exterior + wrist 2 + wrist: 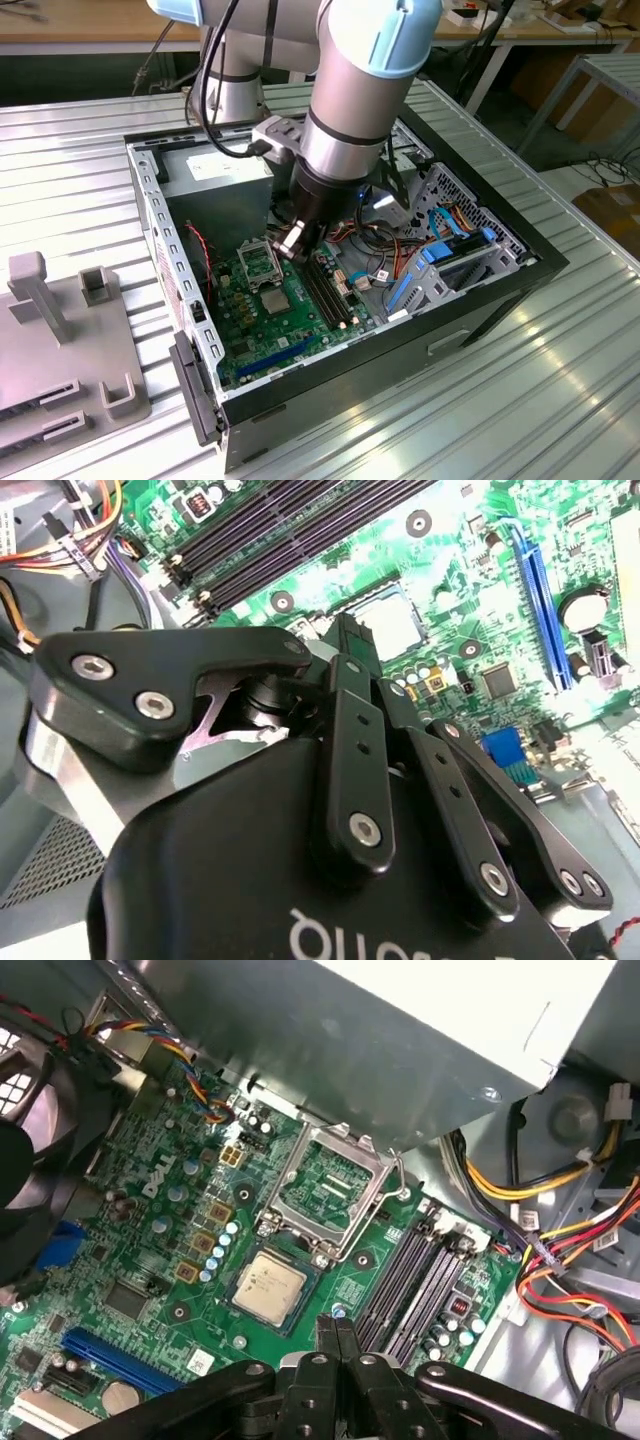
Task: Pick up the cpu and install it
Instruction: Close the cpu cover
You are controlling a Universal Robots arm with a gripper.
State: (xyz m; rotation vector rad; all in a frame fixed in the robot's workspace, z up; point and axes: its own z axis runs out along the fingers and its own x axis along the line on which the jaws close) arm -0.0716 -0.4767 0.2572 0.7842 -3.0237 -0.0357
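My gripper [293, 243] hangs low inside the open computer case [480, 300], just above the green motherboard [262, 335]. In the first wrist view my two black fingertips [337, 1337] are pressed tight together, with nothing between them. So my gripper is clenched and holds nothing.

The cpu [269, 1285] is a small silver square. It lies flat on the motherboard, just beside the socket frame [333, 1190]. The frame is flipped open, and I can see the green motherboard through it. The cpu is in the socket. In the first wrist view my fingertips are near one corner of the cpu but do not touch it. In the exterior view the cpu [277, 299] sits just below my gripper. In the second wrist view it [389, 619] peeks out past my fingers.

The long black memory slots [415, 1285] run beside the cpu and the socket. A grey power box [215, 172] sits at the back of the case. A bunch of coloured wires [560, 1250] lies next to the memory slots. The case stands on a shiny ribbed tabletop [560, 400]. A grey stand [60, 330] rests on the tabletop at the exterior view's left.
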